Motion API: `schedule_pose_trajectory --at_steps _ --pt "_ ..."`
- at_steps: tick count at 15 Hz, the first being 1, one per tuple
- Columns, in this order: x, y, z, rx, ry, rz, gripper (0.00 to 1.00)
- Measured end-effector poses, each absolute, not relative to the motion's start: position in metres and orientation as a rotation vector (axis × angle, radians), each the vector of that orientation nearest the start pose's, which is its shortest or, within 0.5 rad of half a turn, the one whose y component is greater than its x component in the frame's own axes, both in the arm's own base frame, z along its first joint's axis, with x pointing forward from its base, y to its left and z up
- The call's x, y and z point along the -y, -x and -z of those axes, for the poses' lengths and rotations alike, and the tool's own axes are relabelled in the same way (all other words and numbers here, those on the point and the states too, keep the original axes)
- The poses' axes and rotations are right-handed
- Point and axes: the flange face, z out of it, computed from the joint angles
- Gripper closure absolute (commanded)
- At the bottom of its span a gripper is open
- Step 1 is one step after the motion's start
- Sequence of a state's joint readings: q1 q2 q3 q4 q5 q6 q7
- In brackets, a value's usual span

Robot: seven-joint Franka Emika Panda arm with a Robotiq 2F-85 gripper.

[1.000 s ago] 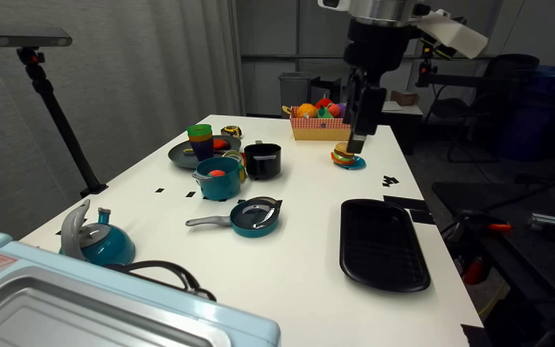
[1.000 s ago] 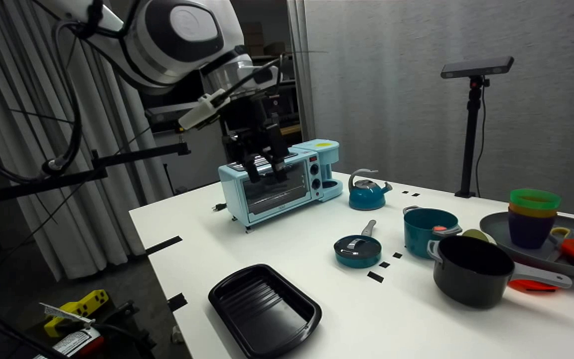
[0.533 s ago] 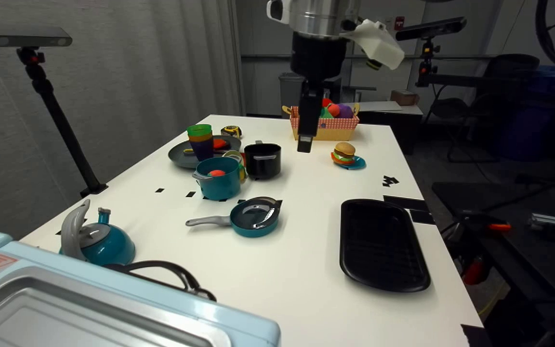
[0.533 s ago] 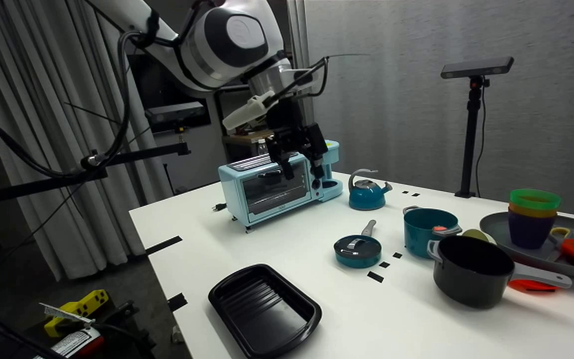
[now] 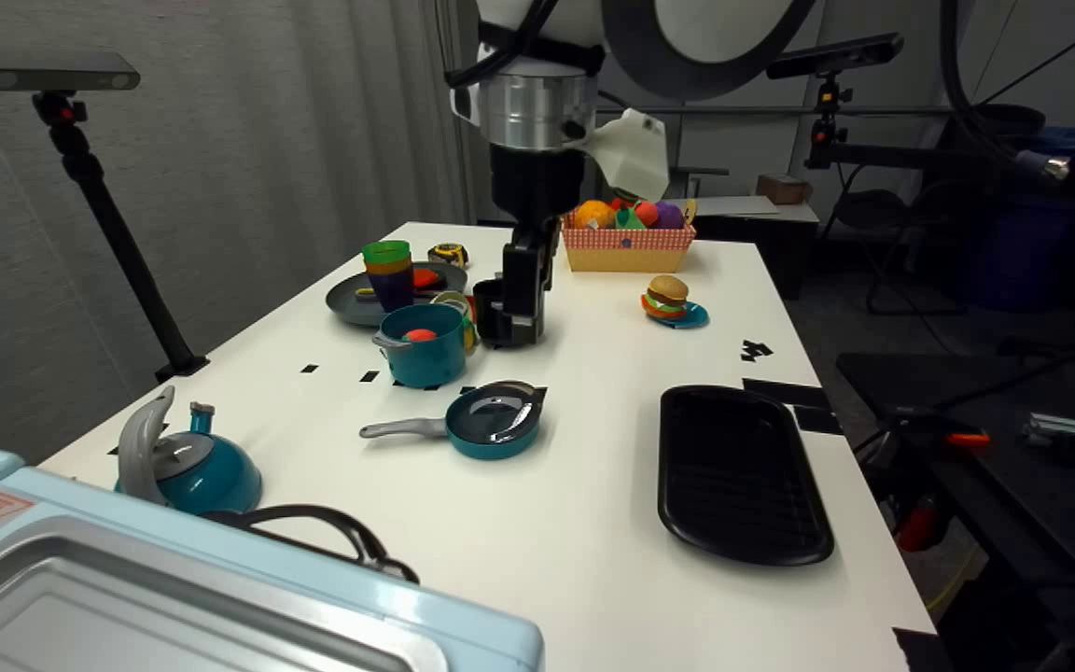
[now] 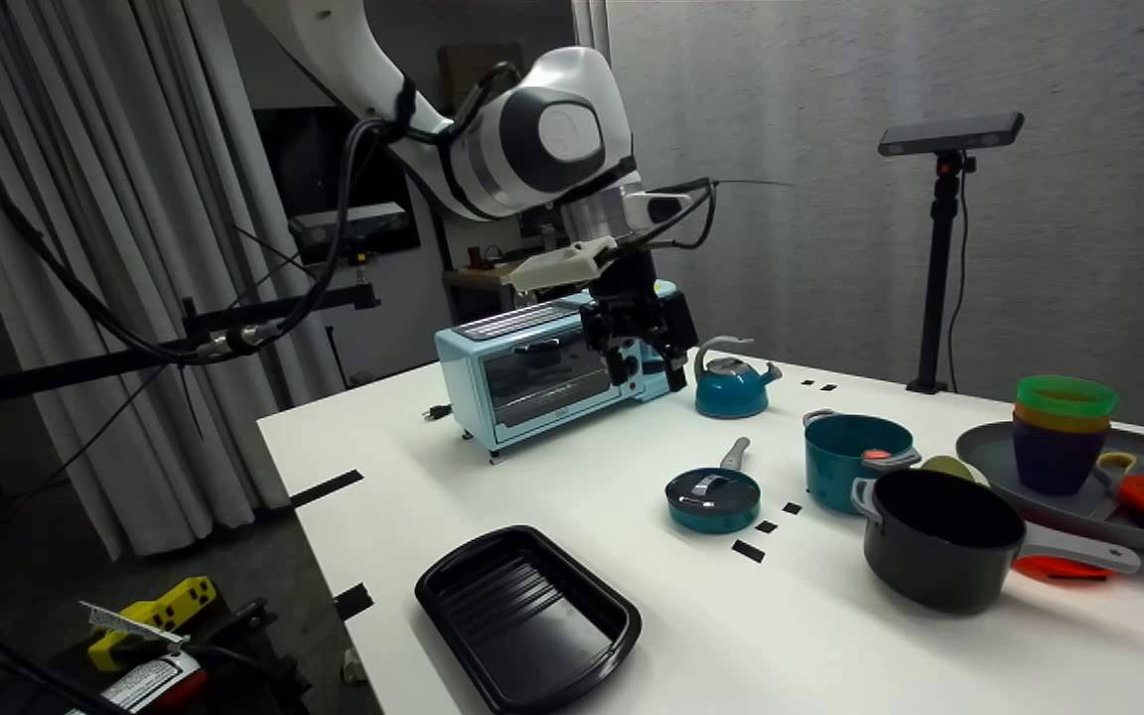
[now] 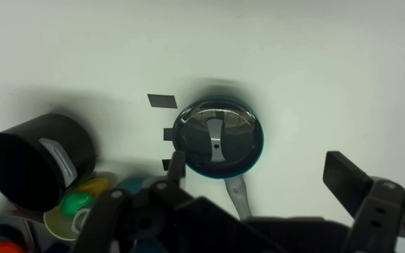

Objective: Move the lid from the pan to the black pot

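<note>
The dark lid [image 7: 202, 147] with its grey grip sits on the teal pan [image 7: 237, 196], whose handle points towards my gripper in the wrist view. Lid [image 5: 491, 413] and pan [image 5: 493, 450] also show in both exterior views, as do the lid [image 6: 726, 487] and pan [image 6: 711, 521] here. The black pot [image 6: 929, 556] stands uncovered beyond the teal pot; it lies at the left of the wrist view [image 7: 62, 130]. In an exterior view my gripper partly hides the black pot [image 5: 491, 329]. My gripper [image 7: 255, 161] is open and empty, above the table and apart from the lid [image 6: 647, 379].
A teal pot [image 6: 845, 467] stands between pan and black pot. A black tray [image 6: 532, 621], a kettle [image 6: 731, 392] and a light blue toaster oven [image 6: 552, 372] are around. A grey plate [image 6: 989, 447] with stacked cups [image 6: 1059, 447] stands beside the black pot.
My gripper has come lower, moving left in an exterior view and right in the other exterior view, closer to the pan. It stays open. The lid, pan and pots have not moved.
</note>
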State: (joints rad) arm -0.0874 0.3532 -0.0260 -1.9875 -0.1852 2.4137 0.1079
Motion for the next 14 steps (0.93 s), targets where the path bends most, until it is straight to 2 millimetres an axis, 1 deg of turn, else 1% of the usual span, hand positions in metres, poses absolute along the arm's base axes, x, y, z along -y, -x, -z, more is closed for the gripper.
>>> schedule_pose_trajectory --at_steps 4,6,9,14 --pt "0.091 -0.625 -0.263 -0.163 3.284 0.07 0.0" --pt "0.096 -0.631 -0.252 -0.172 3.289 0.055 0.0" --pt "0.096 -0.638 -0.239 -0.166 3.292 0.041 0.0" --pt "0.087 -0.649 -0.218 -0.135 3.295 0.018 0.0"
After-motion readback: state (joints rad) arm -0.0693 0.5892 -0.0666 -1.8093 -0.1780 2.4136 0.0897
